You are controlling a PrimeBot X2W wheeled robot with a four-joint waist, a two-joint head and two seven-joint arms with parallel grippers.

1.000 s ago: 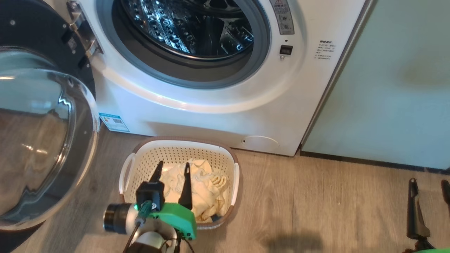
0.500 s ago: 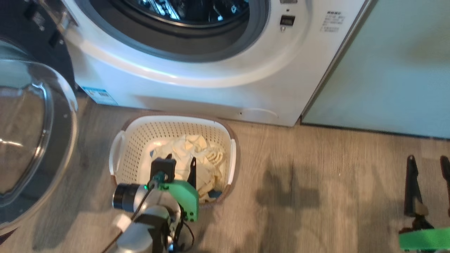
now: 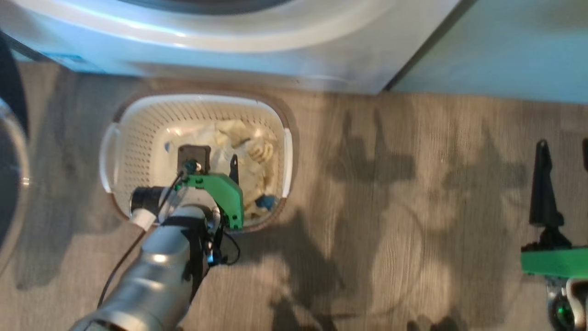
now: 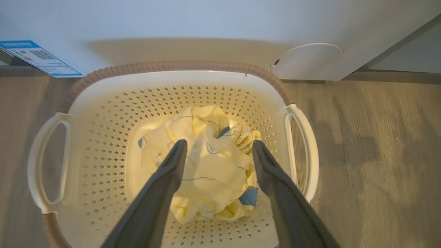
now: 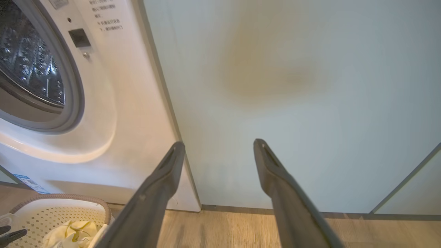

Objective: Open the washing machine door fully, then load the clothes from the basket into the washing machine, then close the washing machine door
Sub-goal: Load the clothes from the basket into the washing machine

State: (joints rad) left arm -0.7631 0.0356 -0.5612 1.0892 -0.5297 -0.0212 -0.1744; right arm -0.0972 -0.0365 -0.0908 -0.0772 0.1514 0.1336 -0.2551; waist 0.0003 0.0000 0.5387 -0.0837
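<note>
Clothes (image 4: 206, 165), a soft pale cream-yellow heap with a bit of blue cloth, lie at the centre of the left wrist frame. They sit inside a small cream perforated plastic basket (image 4: 103, 137) with a brown rim and white handles. The left tool (image 4: 219, 144) hangs over them, its dark fingers spread either side of the heap and gripping nothing. The big white washing machine (image 4: 172, 20) stands along the top edge, just behind the basket. In the right wrist frame, the right tool (image 5: 218, 143) is spread and empty too, facing a pale green cabinet (image 5: 293, 103).
</note>
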